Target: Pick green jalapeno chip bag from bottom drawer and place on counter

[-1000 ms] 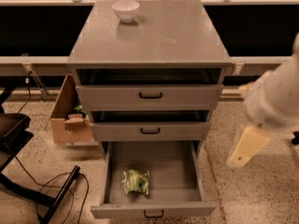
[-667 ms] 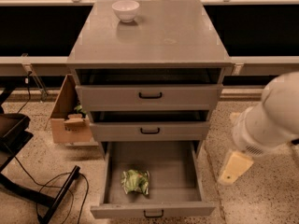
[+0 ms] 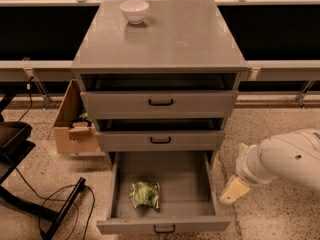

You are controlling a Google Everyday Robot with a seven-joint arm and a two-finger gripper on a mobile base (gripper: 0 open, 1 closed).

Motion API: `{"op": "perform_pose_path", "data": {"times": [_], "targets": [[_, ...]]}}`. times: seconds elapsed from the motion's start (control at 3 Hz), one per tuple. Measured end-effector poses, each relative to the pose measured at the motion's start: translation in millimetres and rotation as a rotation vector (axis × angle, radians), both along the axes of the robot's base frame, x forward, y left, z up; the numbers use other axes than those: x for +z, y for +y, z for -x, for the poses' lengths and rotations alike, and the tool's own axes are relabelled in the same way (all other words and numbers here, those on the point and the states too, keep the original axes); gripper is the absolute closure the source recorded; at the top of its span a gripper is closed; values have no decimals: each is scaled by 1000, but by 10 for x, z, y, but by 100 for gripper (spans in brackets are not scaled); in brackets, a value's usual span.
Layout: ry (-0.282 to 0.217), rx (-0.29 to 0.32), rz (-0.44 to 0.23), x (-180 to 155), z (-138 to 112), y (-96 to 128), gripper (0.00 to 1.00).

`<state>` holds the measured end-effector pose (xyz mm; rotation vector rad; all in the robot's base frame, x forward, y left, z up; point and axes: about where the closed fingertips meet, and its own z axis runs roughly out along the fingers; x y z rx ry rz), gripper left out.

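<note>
Down by the floor on the right of the cabinet, the gripper (image 3: 234,190) shows as a cream-coloured tip at the end of the bulky white arm (image 3: 285,159). It sits just outside the right wall of the bottom drawer (image 3: 180,181) and holds nothing; whether it is spread or pressed together I cannot tell from this angle. It is not yet over the drawer's inside.

The drawer is pulled well out. The green jalapeno chip bag (image 3: 145,194) lies flat on its floor, left of centre and toward the front, clear of the walls and well apart from the gripper.

Judging by its crinkled foil, the bag should be very light, soft and a little slippery, likely to crumple and slide rather than resist. The best hold is probably a gentle pinch from above across a raised crease or a sealed edge. A hard squeeze could burst it or break the chips, and a shallow one may let the foil slip free.

Above, the middle drawer (image 3: 160,140) and top drawer (image 3: 160,102) sit further back, so a lift must clear their fronts. Higher up is the table (image 3: 185,39), the cabinet's flat grey top, with a white bowl (image 3: 134,11) near its back left corner
</note>
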<state>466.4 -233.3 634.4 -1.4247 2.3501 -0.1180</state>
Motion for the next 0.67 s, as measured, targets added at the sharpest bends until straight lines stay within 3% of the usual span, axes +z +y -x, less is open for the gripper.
{"op": "perform_pose_path", "data": {"times": [0.33, 0.67], "targets": [[-10, 6, 1, 69, -9, 17, 0], [-8, 33, -29, -175, -200, 140, 0]]}}
